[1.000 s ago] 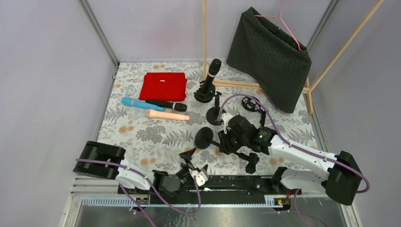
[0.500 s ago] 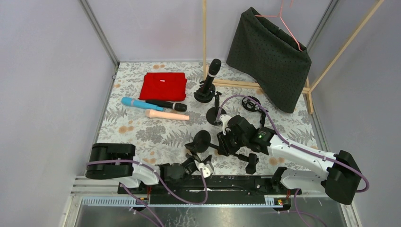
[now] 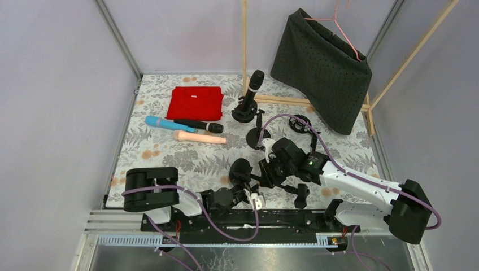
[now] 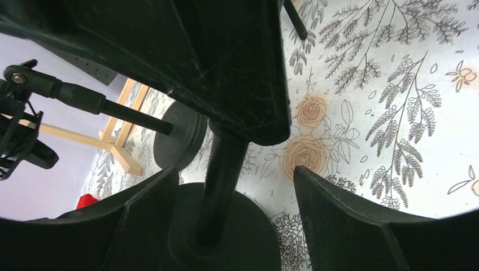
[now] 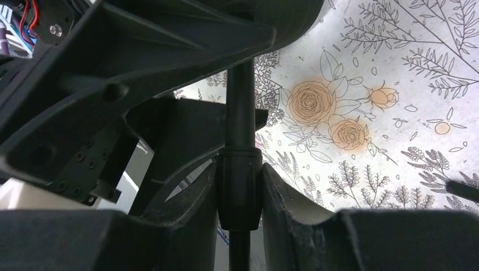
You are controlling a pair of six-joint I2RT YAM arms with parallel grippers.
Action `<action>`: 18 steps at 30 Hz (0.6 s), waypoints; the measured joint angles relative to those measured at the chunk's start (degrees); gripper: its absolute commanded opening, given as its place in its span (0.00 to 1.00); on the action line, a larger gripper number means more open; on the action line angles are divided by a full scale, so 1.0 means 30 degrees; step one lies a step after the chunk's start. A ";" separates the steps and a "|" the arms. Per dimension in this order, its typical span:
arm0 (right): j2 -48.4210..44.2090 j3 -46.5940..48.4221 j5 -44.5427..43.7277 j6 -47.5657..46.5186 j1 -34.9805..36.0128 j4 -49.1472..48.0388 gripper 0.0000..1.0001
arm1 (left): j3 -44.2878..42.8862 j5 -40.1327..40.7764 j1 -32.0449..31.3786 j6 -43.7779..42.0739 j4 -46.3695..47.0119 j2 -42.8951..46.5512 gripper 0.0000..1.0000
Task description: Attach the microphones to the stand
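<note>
Right wrist view has my right gripper [image 5: 240, 189] pressed together on the thick collar of a black stand [image 5: 240, 96], one finger [image 5: 279, 197] touching the pole on each side. In the left wrist view my left gripper [image 4: 234, 175] is spread. Its fingers [image 4: 344, 226] sit either side of that stand's pole with a gap on both sides, just above the round base [image 4: 237, 243]. Nothing is pinched there.

From above, the stand is tipped over on the floral mat [image 3: 169, 161], with its base at nine o'clock from my right gripper. My left gripper reaches in at seven o'clock. A black fitting [image 3: 301, 195] lies at four o'clock, near my right wrist.

At twelve o'clock, close by, a second stand [image 3: 258, 134] is upright and bare. A black ring clip [image 3: 302, 124] lies at one o'clock, under my purple cable [image 3: 294, 117].

Further off at twelve o'clock, an upright black microphone [image 3: 254, 84] is already seated in a third stand [image 3: 244, 113]. The other three lie together at ten o'clock, well apart from both grippers: a blue microphone [image 3: 161, 122], a lying black microphone [image 3: 199, 126] and a peach microphone [image 3: 199, 137]. All are slim sticks with rounded heads, lying just below a red cloth [image 3: 195, 103].

A dark cloth [image 3: 322, 68] hangs on a pink hanger [image 3: 345, 34] at one o'clock, within a wooden frame [image 3: 244, 39].
</note>
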State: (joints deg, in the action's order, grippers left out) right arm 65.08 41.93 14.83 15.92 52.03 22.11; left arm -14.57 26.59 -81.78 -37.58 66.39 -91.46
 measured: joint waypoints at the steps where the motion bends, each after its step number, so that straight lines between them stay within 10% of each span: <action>1: 0.0000 0.0000 0.0036 0.0007 0.0000 0.0029 0.00 | 0.0000 -0.0240 0.0226 -0.0007 0.0007 -0.0182 0.70; 18: -0.0393 0.0131 0.0627 0.0189 -0.0087 0.0408 0.00 | -0.0437 -0.1479 0.1552 -0.0357 0.1406 -0.1872 0.12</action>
State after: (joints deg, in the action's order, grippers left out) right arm 63.90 42.33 16.71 16.49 51.77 23.33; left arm -15.88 22.15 -77.12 -38.65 70.61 -97.08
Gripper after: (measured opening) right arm 0.354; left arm 0.272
